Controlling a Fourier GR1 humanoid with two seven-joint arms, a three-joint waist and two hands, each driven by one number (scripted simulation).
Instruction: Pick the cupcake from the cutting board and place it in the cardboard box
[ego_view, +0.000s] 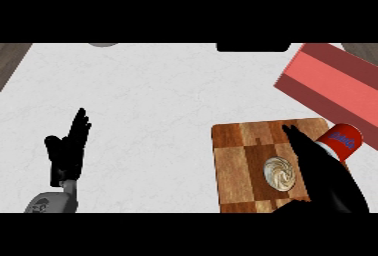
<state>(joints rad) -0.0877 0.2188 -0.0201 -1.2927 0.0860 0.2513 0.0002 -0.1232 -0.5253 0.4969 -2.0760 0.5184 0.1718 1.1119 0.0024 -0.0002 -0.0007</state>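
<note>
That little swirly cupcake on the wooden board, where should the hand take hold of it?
Probably by its round sides, below the swirled top, coming down from above. The cupcake stands upright on the cutting board, top facing up. The right hand is beside it on its right, fingers straight, so thumb and fingers could close round the sides without squashing the top.

A red can with a blue label (343, 140) lay tilted at the right edge of the board. The white marbled counter (162, 100) showed wooden flooring (11, 57) beyond its left corner.
</note>
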